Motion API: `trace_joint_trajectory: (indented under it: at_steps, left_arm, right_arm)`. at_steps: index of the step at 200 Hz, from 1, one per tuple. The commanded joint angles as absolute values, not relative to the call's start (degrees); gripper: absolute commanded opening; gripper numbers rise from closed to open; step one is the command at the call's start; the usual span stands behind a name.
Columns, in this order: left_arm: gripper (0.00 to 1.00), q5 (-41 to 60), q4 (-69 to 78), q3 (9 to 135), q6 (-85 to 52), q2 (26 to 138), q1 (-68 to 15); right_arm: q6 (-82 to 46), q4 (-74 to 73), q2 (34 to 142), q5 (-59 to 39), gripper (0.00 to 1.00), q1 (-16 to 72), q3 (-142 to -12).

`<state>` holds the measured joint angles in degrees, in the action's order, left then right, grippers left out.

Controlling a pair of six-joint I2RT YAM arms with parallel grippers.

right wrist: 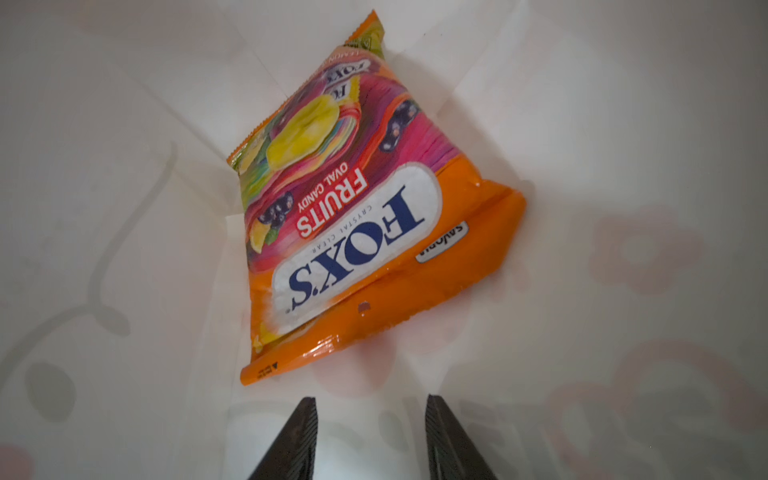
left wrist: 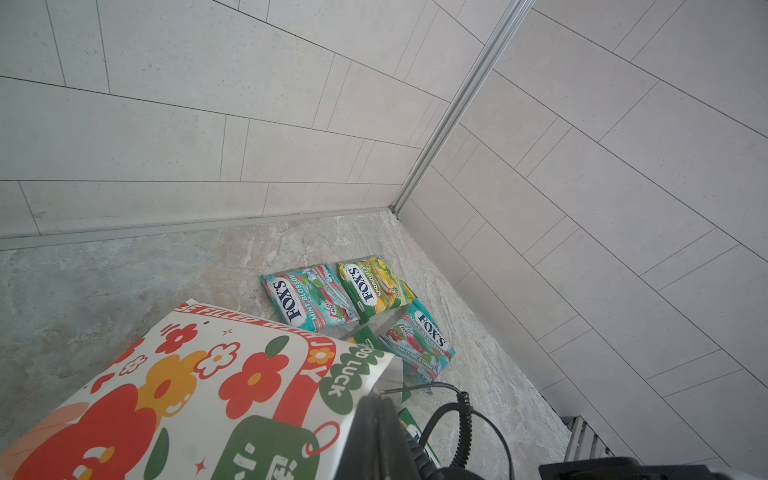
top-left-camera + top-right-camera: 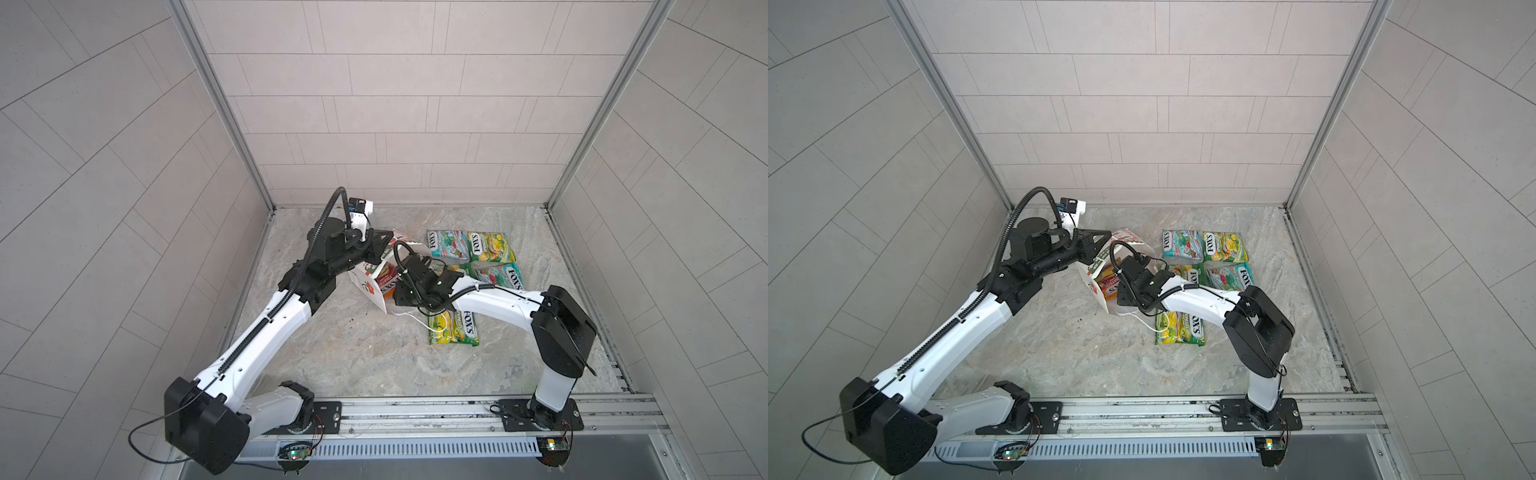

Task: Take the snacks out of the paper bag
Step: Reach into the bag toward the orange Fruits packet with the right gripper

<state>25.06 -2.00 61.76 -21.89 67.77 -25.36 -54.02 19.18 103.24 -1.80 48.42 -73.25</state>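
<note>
Paper bag (image 3: 368, 286) tipped on its side on surface (image 3: 332, 353). Left tool (image 3: 376, 249) closed, seemingly pinching the bag's upper rim to keep the mouth open. Right tool (image 1: 370, 401) inside, jaws apart and empty, just short of orange packet (image 1: 365, 232). Five packets (image 3: 449, 245) already lie outside.

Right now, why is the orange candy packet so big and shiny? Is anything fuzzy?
Right wrist view: the camera sits close inside the paper bag, so the orange packet looks huge, with glare on its crinkled orange edge; the right gripper is dark and soft. Left wrist view: the bag's nearest print is a bit fuzzy. Both top views: wall lines bend.
</note>
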Motion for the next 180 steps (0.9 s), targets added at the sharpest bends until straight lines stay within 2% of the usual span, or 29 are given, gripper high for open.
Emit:
trace_joint_trajectory:
  at_steps: [1,91,180]
  left_arm:
    - [0.00,24.6,0.4,61.4,-22.3,66.2,-25.8]
    - [0.00,24.5,0.6,61.3,-22.3,65.9,-26.4]
    - [0.00,25.0,1.0,61.1,-22.4,65.6,-26.6]
  right_arm:
    - [-59.1,15.8,105.3,0.9,0.44,48.9,-73.0]
    - [-67.3,13.6,109.0,8.8,0.46,48.8,-74.6]
    - [-70.0,6.2,113.0,9.6,0.45,48.9,-77.3]
